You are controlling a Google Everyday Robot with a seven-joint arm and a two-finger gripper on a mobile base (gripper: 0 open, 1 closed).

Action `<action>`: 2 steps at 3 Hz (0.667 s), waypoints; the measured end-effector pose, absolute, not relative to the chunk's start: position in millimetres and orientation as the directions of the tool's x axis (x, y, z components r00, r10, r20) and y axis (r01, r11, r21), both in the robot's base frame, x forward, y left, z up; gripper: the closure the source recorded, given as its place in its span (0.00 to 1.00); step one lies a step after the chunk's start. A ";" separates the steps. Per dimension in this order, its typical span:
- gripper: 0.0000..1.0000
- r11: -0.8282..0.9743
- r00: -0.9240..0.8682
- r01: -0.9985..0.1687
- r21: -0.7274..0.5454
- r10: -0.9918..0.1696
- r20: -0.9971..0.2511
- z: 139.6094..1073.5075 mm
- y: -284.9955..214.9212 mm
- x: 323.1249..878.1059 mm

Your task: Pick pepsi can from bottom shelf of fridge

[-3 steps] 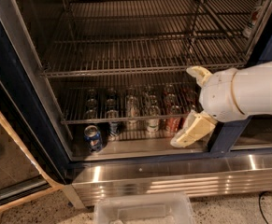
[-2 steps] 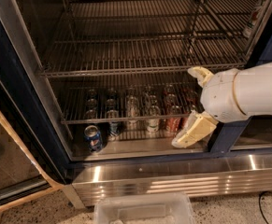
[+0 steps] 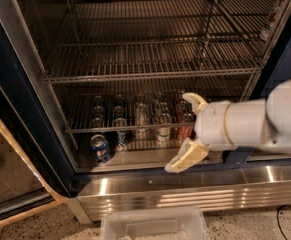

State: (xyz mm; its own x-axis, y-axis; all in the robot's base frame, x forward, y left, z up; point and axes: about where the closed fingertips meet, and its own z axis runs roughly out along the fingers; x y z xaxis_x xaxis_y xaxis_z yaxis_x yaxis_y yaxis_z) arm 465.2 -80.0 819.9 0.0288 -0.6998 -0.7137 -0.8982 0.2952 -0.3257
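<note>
One pepsi can (image 3: 99,148) upright, bottom shelf (image 3: 135,159) left | gripper (image 3: 181,131) wide, empty, well right

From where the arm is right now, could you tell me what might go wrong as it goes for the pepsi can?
1. The open gripper hangs well to the right of the pepsi can, in front of a red can; a sideways move could knock over the cans in between.
2. A wire rack runs low over the pepsi can, so a finger may catch on it.
</note>
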 end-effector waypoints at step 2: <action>0.00 0.371 0.083 -0.879 -0.301 -0.501 -0.861 784.3 -25.3 485.0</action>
